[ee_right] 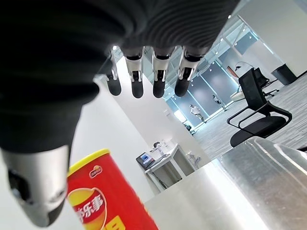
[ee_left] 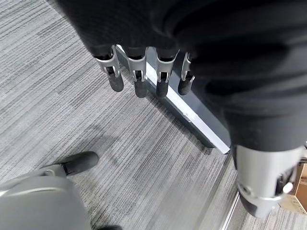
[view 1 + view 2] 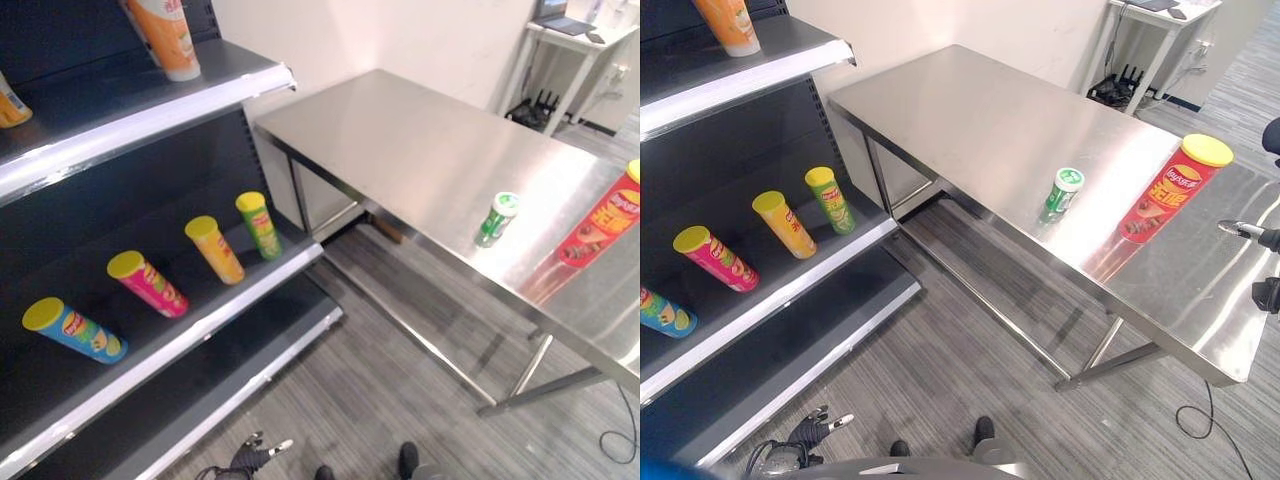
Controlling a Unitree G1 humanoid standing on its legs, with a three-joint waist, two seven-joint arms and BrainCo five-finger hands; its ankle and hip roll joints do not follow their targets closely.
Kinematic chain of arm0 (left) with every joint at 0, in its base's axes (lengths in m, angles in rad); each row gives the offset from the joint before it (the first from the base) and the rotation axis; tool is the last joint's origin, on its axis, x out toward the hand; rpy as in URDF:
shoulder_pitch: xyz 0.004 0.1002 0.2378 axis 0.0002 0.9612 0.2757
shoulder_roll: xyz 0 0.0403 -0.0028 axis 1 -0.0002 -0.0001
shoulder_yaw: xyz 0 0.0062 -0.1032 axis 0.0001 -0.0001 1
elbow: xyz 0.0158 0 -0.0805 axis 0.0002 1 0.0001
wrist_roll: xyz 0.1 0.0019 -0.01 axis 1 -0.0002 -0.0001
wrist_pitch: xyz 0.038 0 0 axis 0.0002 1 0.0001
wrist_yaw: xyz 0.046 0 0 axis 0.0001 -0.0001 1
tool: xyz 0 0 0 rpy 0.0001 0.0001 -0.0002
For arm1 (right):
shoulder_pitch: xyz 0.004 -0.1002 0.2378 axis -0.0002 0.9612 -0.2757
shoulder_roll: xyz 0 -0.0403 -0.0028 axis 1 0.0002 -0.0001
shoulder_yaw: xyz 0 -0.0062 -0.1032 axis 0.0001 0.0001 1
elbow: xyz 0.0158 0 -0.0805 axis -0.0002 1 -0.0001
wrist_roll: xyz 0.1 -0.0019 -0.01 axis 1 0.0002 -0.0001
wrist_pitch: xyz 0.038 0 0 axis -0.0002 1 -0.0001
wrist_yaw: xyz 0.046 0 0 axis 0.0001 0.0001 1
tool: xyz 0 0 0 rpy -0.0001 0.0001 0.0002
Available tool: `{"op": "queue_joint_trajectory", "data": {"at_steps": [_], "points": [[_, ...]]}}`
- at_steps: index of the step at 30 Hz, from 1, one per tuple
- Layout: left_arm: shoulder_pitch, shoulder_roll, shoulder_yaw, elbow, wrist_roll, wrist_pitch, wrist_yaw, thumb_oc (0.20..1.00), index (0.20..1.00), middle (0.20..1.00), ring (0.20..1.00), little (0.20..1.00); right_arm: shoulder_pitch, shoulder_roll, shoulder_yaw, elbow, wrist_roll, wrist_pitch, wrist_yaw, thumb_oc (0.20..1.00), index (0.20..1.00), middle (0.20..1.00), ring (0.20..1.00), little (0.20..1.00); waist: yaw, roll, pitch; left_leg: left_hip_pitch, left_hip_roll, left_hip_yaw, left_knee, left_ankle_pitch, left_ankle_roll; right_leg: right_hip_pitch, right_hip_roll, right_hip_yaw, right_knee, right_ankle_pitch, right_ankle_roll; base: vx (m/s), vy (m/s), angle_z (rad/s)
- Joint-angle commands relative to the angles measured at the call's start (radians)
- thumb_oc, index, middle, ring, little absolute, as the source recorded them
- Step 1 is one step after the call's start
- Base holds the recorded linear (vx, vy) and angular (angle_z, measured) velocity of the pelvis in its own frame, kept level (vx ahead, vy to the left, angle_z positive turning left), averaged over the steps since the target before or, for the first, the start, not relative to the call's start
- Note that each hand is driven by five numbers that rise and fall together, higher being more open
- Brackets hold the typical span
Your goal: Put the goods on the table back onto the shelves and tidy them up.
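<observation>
Steel table (image 3: 980,110) holds red can (image 3: 1167,191), cut off in left eye view.

Red chip can (image 3: 1167,190) w/ yellow lid & small green bottle (image 3: 1062,194) upright on table (image 3: 970,110), near edge.

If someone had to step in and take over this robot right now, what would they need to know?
Left hand: open, holding nothing, hanging low over the floor beside the shelves.
Right hand: open, holding nothing, close to the red can.
On the table: the red can and a small green bottle, both upright, near the front edge.
Done: four cans stand on the middle shelf; an orange can stands on the top shelf.
Left: shelve the red can and green bottle, then tidy up.
</observation>
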Motion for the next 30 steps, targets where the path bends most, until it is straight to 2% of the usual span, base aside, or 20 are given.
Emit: {"op": "queue_joint_trajectory", "data": {"at_steps": [1,12,30], "points": [[-0.068,0.041,-0.037,0.031,-0.029,-0.014,0.021,1.000,1.000,1.000,1.000,1.000,-0.121,-0.076,0.045,0.060,0.016,-0.025,-0.029,1.000,1.000,1.000,1.000,1.000,0.040,-0.032,-0.003,-0.008,0.065,0.006,0.050,-0.049,-0.077,0.054,-0.021,0.005,0.065,-0.171,0.051,0.00,0.000,0.00],[-0.055,0.061,-0.067,0.019,-0.040,-0.013,0.020,1.000,1.000,1.000,1.000,1.000,-0.318,-0.067,0.212,0.195,0.069,-0.027,-0.045,1.000,1.000,1.000,1.000,1.000,0.065,-0.020,-0.002,-0.005,0.076,-0.004,0.031,-0.029,-0.091,0.072,-0.007,-0.013,0.041,-0.174,0.041,0.01,-0.050,0.04],[-0.048,0.047,-0.089,0.014,-0.039,-0.007,0.034,1.000,1.000,1.000,1.000,1.000,-0.412,-0.108,0.261,0.285,-0.018,0.009,-0.118,1.000,1.000,1.000,1.000,1.000,0.073,-0.016,0.005,-0.012,0.090,-0.038,0.026,-0.016,-0.104,0.088,0.012,-0.046,0.033,-0.191,0.027,0.01,-0.029,0.07]]}}
